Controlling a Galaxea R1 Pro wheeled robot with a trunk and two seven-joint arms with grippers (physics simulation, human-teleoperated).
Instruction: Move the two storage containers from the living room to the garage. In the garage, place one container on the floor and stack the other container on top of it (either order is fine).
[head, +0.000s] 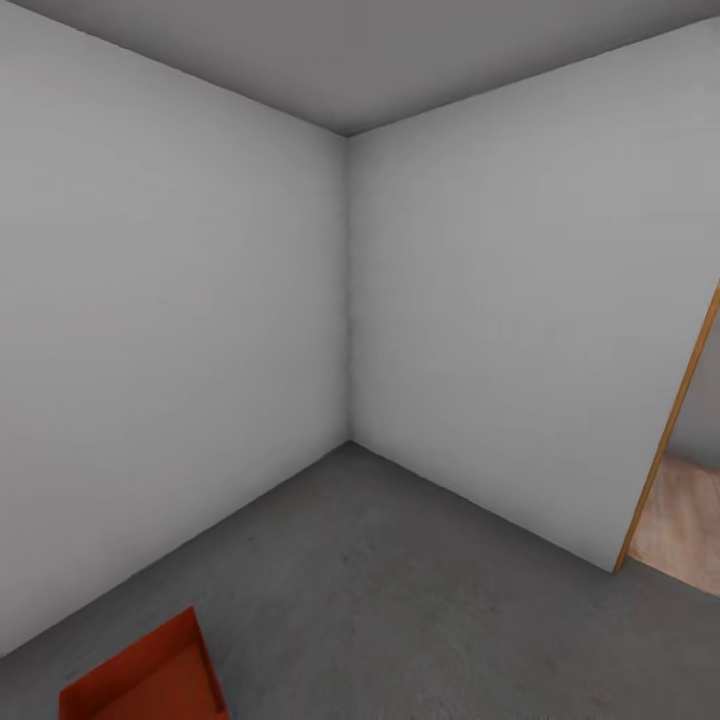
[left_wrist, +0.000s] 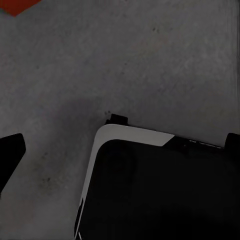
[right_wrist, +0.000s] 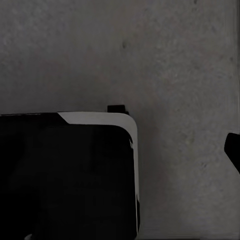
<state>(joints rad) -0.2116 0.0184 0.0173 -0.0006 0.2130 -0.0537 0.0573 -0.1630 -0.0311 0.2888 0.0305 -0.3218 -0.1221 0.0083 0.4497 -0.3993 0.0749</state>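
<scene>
Robot's black base (right_wrist: 65, 180) over grey concrete floor (right_wrist: 165, 60).

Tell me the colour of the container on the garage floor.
Red-orange. The storage container shows best in the head view, low on the left, on the dark grey floor.

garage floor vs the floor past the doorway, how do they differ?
1. Colour: the garage floor is dark grey; the floor past the doorway is light tan.
2. Texture: the garage floor looks mottled like concrete; the other looks like wood.
3. Load: a red bin sits on the garage floor at the head view's lower left; the visible strip past the doorway carries nothing.
Shared: both look flat and level.
</scene>
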